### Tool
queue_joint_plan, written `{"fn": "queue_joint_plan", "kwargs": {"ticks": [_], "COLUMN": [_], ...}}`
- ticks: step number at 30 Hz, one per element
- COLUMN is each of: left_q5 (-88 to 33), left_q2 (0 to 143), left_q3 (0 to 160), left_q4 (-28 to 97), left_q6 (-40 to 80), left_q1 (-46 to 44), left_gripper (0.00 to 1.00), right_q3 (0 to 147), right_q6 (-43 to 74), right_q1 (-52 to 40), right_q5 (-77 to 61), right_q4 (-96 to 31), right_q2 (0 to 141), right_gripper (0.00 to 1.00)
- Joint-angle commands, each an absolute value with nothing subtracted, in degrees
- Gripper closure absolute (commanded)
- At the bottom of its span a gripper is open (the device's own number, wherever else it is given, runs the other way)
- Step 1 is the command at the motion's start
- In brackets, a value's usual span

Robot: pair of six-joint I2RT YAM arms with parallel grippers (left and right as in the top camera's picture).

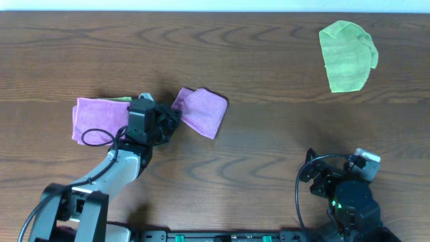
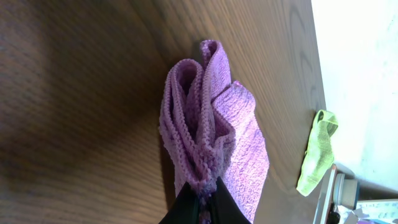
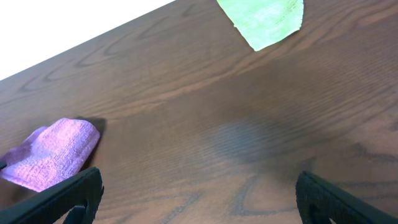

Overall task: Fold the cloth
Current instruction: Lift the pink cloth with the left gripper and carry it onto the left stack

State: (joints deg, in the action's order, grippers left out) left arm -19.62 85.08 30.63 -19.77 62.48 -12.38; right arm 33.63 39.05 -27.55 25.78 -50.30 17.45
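Two purple cloths lie across the middle left of the wooden table, one spread flat at the left [image 1: 97, 117] and one lifted and bunched at the right. My left gripper [image 1: 169, 121] is shut on the right cloth's gathered edge; in the left wrist view the cloth [image 2: 208, 124] hangs bunched from the jaws [image 2: 204, 202]. My right gripper [image 1: 342, 195] rests near the front right, open and empty, its fingers wide apart in the right wrist view [image 3: 199, 196], where the held purple cloth [image 3: 53, 152] shows at the left.
A crumpled green cloth [image 1: 347, 55] lies at the far right of the table; it also shows in the right wrist view [image 3: 264, 17] and the left wrist view [image 2: 316, 152]. A black cable [image 1: 97, 136] loops over the left purple cloth.
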Motion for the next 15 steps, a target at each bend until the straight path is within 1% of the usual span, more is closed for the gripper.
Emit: {"fn": "queue_joint_plan", "kwargs": {"ticks": [1,10,15], "left_q5": [-20.4,-20.6,-20.6], "left_q2": [83.1,79.2,76.8], "left_q3": [30.9,31.1,34.5], "left_q4": [-18.8,-15.7,-7.3], "left_q6": [60.4,59.3,55.2], "left_q1": [-11.9,-11.1,-9.2], "left_gripper": [0.94,0.94,0.94], "right_q3": [33.4,33.4,33.4], "right_q6": [39.8,39.8,39.8], "right_q1": [-27.4,-27.4,-27.4], "right_q5": [26.8,26.8,26.8], "right_q4": [-50.4,-50.4,-50.4], "right_q2": [17.1,17.1,17.1], "right_gripper": [0.01,0.01,0.01]}}
